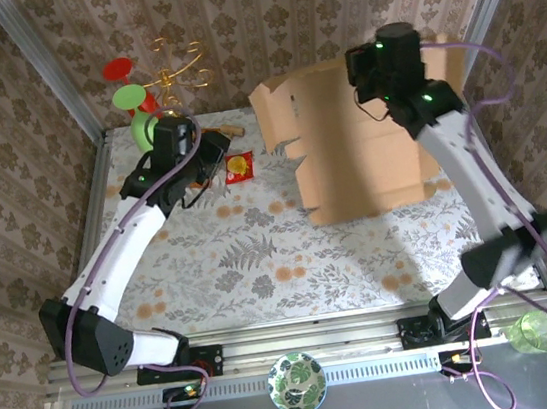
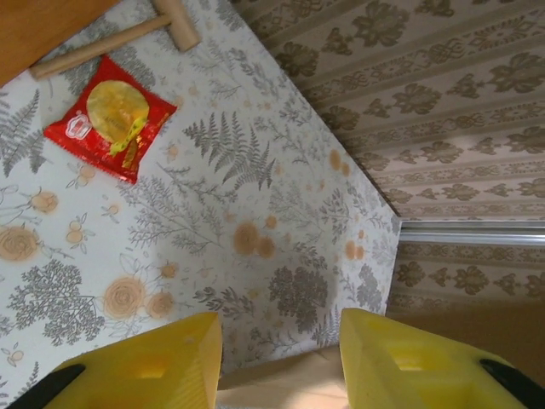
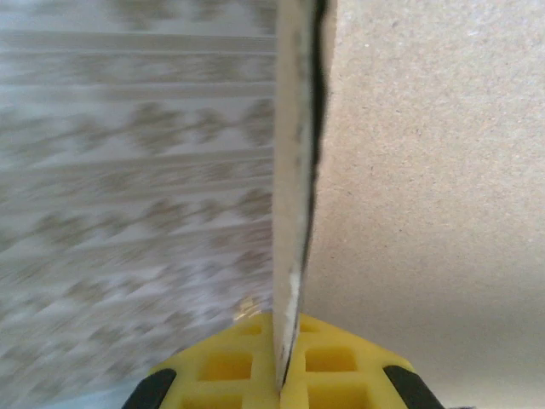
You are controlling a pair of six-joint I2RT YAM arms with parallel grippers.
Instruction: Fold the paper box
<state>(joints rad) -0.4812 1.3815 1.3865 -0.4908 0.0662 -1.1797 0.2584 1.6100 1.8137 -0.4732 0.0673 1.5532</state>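
The paper box (image 1: 346,144), large brown corrugated cardboard with notched flaps, stands upright at the back right of the flowered table (image 1: 260,257). My right gripper (image 1: 370,81) is shut on its upper edge. In the right wrist view that edge (image 3: 294,170) runs straight into the closed yellow jaws (image 3: 285,341), with a broad panel filling the right side. My left gripper (image 1: 215,157) hovers at the back left, apart from the box, its yellow fingers (image 2: 281,349) spread. A pale tan surface shows low between them; I cannot tell if it touches them.
A red snack packet (image 1: 239,167) (image 2: 111,119) lies ahead of the left gripper, with a wooden mallet (image 2: 111,43) and an orange-brown board (image 2: 43,21) beyond. A gold hook stand (image 1: 175,71) and coloured cups (image 1: 128,93) fill the back left corner. A patterned bowl (image 1: 296,383) and a green cup (image 1: 534,331) sit by the arm bases.
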